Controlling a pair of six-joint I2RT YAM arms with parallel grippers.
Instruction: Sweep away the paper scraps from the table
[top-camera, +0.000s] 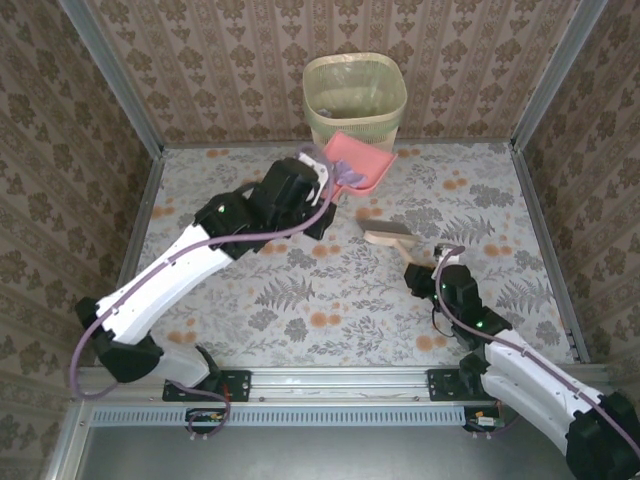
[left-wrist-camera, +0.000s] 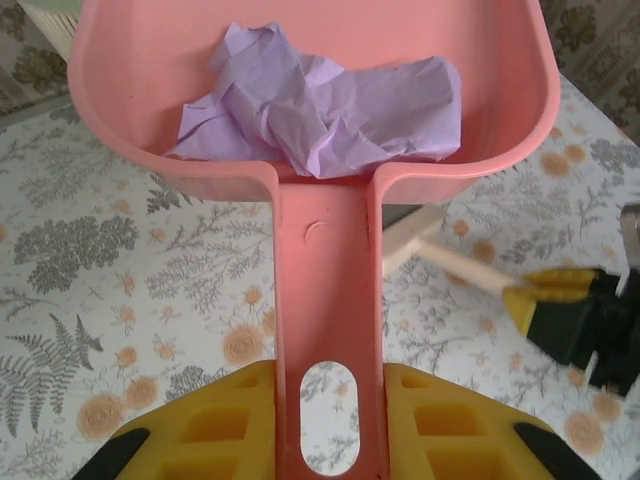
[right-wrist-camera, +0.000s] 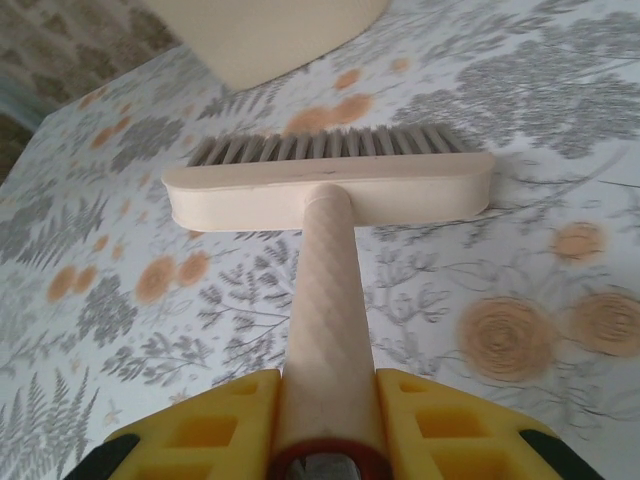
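Observation:
A crumpled lilac paper scrap (left-wrist-camera: 320, 110) lies inside a pink dustpan (left-wrist-camera: 150, 60). My left gripper (left-wrist-camera: 325, 420) is shut on the dustpan's handle. In the top view the dustpan (top-camera: 362, 155) is raised at the back of the table (top-camera: 300, 300), just in front of the basket, with the left gripper (top-camera: 325, 190) in front of it and the scrap (top-camera: 350, 176) at its near end. My right gripper (right-wrist-camera: 328, 420) is shut on the handle of a cream brush (right-wrist-camera: 330, 190), whose bristles rest on the cloth. That brush (top-camera: 388, 236) sits right of centre, with the right gripper (top-camera: 425, 272) at its handle.
A pale green wicker basket (top-camera: 355, 95) stands against the back wall, and its base (right-wrist-camera: 260, 30) shows above the brush. Aluminium rails (top-camera: 540, 240) and brown patterned walls frame the table. The left arm (top-camera: 190, 265) stretches diagonally over the left half.

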